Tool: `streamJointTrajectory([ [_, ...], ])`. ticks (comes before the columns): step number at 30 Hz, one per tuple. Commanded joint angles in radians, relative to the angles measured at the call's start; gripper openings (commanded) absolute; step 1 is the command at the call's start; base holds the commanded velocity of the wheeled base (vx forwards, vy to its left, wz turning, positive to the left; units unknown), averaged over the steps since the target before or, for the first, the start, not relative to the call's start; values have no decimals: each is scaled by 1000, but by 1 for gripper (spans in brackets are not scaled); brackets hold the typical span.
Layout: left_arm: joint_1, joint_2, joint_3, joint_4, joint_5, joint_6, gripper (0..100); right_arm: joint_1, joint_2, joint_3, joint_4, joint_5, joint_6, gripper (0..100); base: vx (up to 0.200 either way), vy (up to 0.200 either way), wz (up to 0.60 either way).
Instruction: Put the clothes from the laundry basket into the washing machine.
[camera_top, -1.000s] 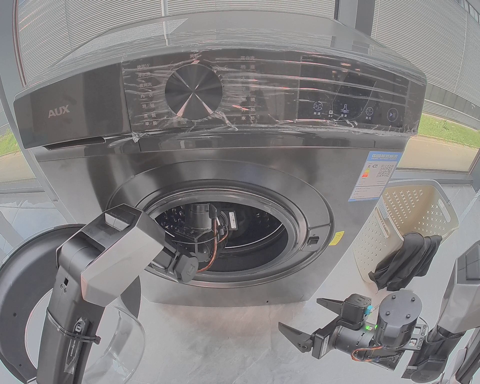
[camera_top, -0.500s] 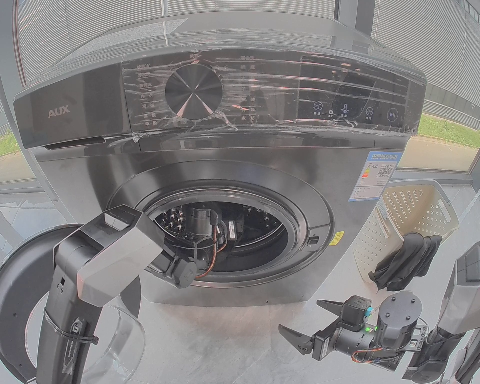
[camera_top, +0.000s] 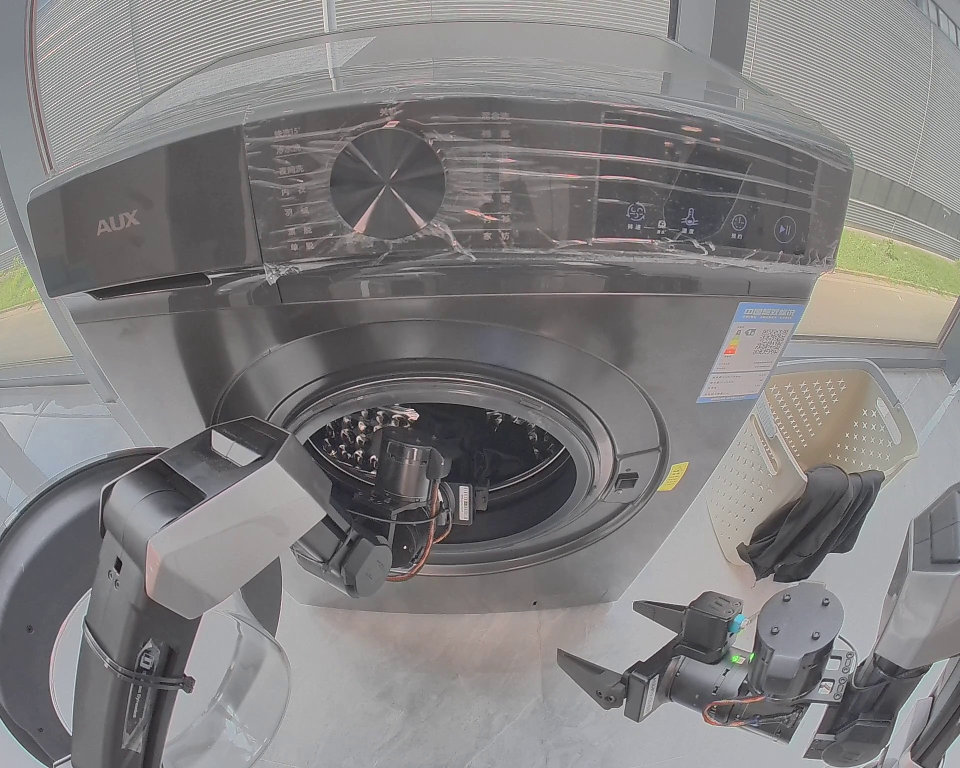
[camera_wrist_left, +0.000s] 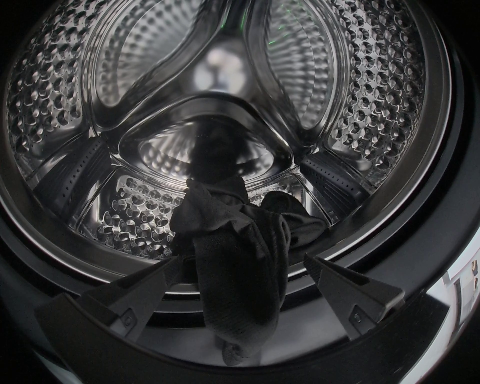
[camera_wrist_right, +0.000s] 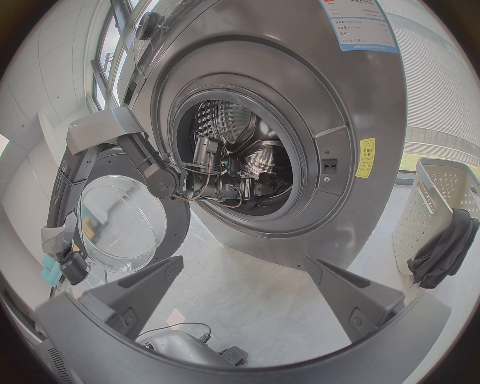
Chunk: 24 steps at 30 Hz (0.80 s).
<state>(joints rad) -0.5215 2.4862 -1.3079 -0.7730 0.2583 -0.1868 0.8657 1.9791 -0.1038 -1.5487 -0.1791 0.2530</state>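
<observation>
Left pincer (camera_wrist_left: 242, 262): spread wide, gripping nothing (black garment (camera_wrist_left: 235, 285) lies between).
Garment: drum (camera_wrist_left: 380, 100) mouth, 6 o'clock.
Right pincer (camera_top: 600, 630): wide, empty.

This is looking like a test room arranged as a laundry corner rather than a lived-in home. A front-loading washing machine (camera_top: 500, 330) is standing on a bare grey floor (camera_top: 450, 680). Its control panel (camera_top: 700, 200) is wearing protective plastic film (camera_top: 540, 215), and an energy label (camera_top: 752, 350) is sticking on its front. Large windows (camera_top: 830, 60) are running behind it, showing grass (camera_top: 900, 262) outside. A beige laundry basket (camera_top: 850, 410) is sitting beside the machine.
</observation>
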Motion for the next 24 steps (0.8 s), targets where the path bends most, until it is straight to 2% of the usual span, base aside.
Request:
streamJointTrajectory([
  [1,11,34,-10,-3,-1,0,100,1,1,0,-1,0,0,100,0,0,0],
  [2,14,37,-13,-5,-1,0,0,1,1,0,-1,0,0,100,0,0,0],
  [10,17,42,-42,-22,-1,-5,0,1,1,-2,-1,0,0,100,0,0,0],
  [13,26,53,-99,-63,-1,-14,0,1,1,-2,-1,0,0,100,0,0,0],
  [18,47,94,-240,-144,16,-13,0,2,1,-2,-1,0,0,100,0,0,0],
  [24,63,128,-320,-180,35,-5,0,2,1,-2,-1,0,0,100,0,0,0],
])
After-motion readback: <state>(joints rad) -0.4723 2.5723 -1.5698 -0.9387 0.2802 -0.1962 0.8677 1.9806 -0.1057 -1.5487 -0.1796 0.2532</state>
